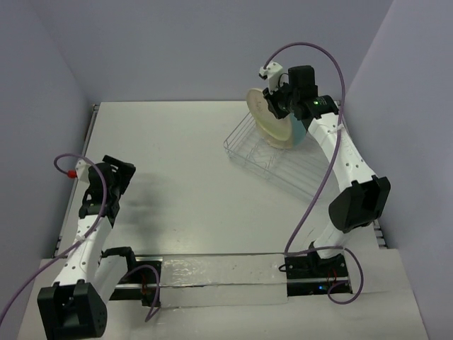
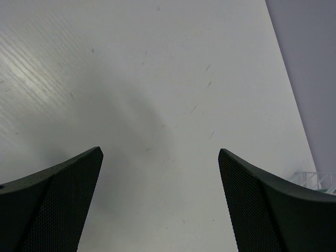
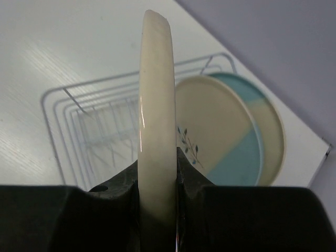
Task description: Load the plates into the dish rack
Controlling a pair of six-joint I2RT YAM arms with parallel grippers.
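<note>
My right gripper [image 3: 157, 173] is shut on the rim of the cream-yellow plate [image 3: 156, 89] and holds it upright, edge-on, over the wire dish rack [image 3: 79, 121]. Two cream and light-blue plates stand in the rack just right of it: one with a dark sprig [image 3: 220, 136] and one behind it [image 3: 270, 126]. In the top view the right gripper [image 1: 279, 103] holds the cream plate [image 1: 265, 120] above the rack's far end [image 1: 244, 145], with a blue plate edge [image 1: 301, 132] behind. My left gripper [image 2: 160, 157] is open and empty over bare table, far left [image 1: 106, 185].
The rack lies at the back right of the white table [image 1: 184, 163], close to the right wall. A corner of the rack shows at the right edge of the left wrist view [image 2: 315, 181]. Purple walls close in the table on three sides.
</note>
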